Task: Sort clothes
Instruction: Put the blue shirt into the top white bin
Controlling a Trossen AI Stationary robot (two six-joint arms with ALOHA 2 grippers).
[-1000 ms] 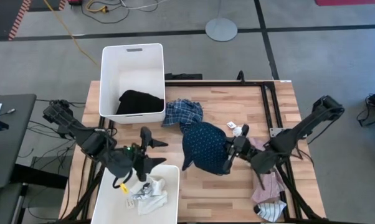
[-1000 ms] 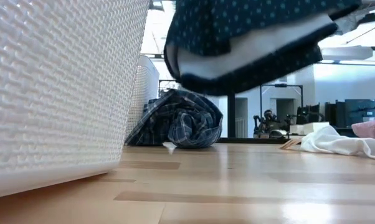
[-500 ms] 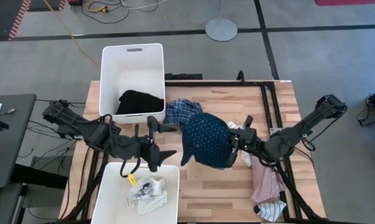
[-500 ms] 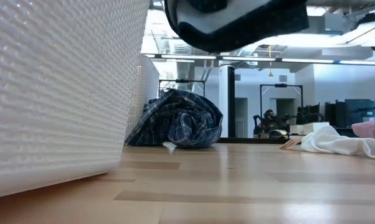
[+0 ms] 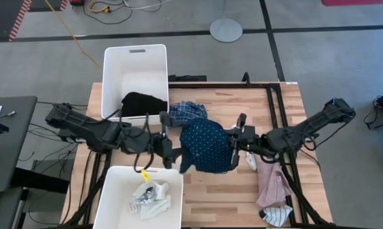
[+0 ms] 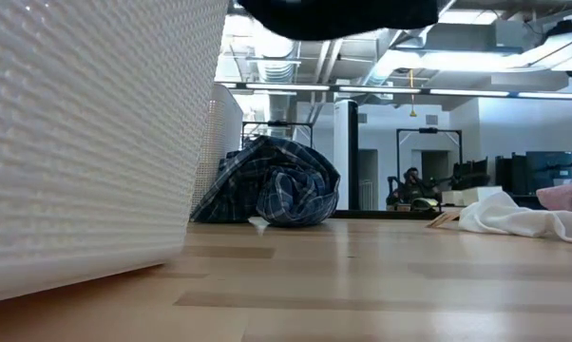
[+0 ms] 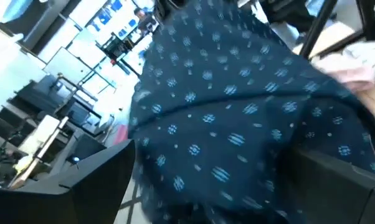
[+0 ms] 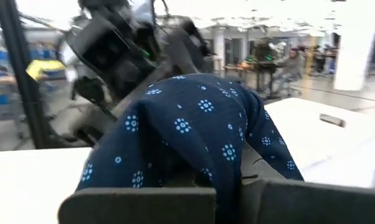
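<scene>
High view: right claw pinches navy dotted piece, draping toward left claw.

Left claw reached the lifted navy dotted piece

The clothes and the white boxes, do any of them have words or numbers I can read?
None that can be read.
Navy dotted piece: only a dot pattern, no words.
White bins: plain, no lettering.
Small yellow tag by the left gripper: too small to read.
</scene>
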